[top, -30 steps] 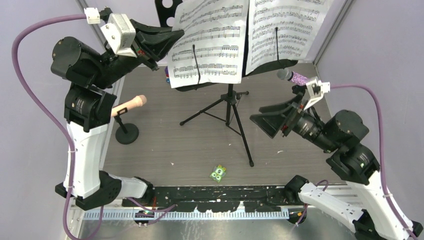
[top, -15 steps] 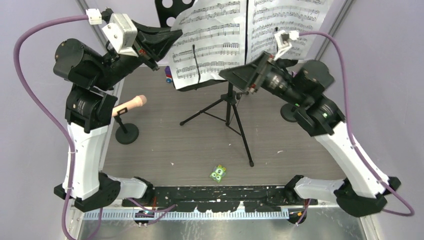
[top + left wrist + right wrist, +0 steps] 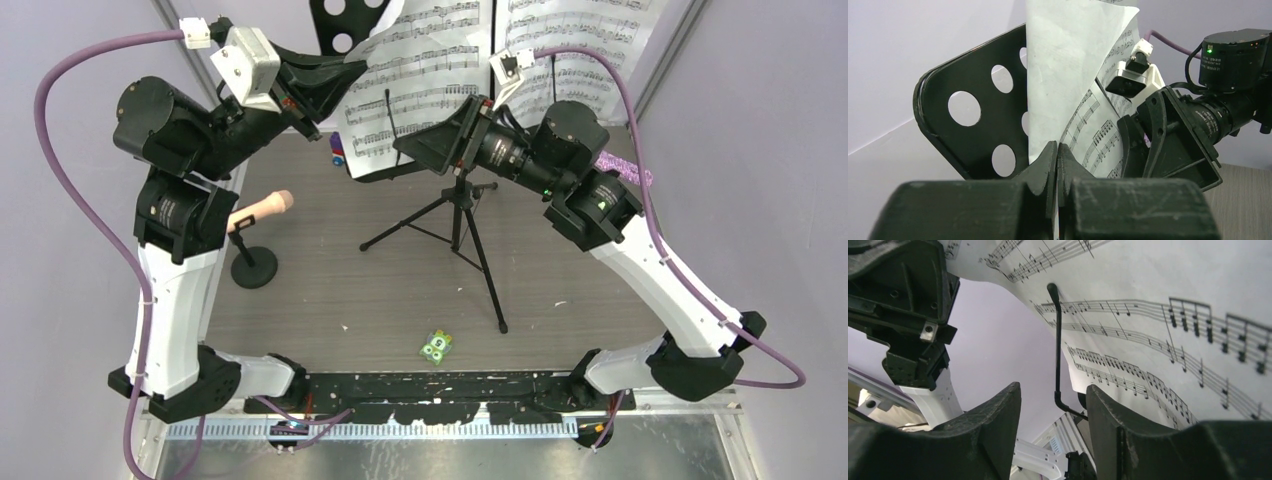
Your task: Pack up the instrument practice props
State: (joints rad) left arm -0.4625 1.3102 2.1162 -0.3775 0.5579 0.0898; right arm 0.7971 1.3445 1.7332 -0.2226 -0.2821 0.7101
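left gripper (image 3: 1057, 150) pinches edge of sheet-music page (image 3: 1068, 60).

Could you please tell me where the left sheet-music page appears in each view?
Top external: left sheet-music page at upper centre.
Left wrist: page centre top, pinched by left pincer.
Right wrist: page filling upper right.
Shared landmark: right pincer, beside the page in all.

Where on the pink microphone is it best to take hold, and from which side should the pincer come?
Probably the bare shaft of the pink microphone, between its rounded free end and the black round-based mount. It lies tilted in the mount, free end pointing away from the left arm, which hides its other end; so come from above, jaws across its length.
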